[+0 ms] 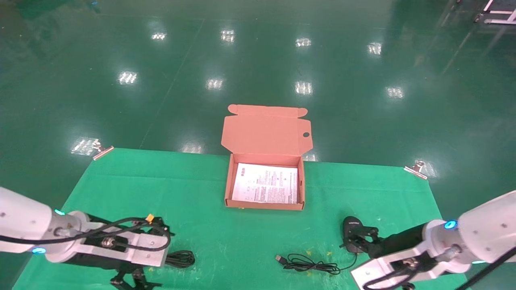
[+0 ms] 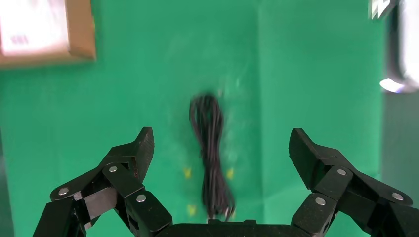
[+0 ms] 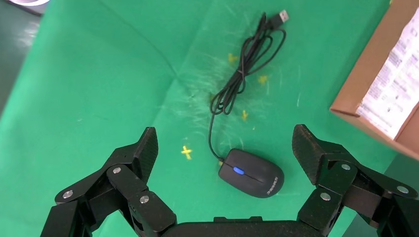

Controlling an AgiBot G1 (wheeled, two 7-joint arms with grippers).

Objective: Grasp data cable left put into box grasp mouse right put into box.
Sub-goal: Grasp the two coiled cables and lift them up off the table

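Lying lengthwise between the left gripper's [image 2: 221, 148] spread jaws, the glossy data cable [image 2: 211, 153]; the oval mouse [image 3: 251, 173] sits between the right gripper's [image 3: 225, 145] spread jaws.

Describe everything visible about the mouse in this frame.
The mouse is a small black oval with a matte plastic look, a blue-lit scroll wheel and pale lettering along one side. It lies flat on the green cloth, in front of the box and towards the robot's right. Its thin black cord runs off in loose loops to a USB plug. The right hand hovers open above it without touching; only the cloth touches it.
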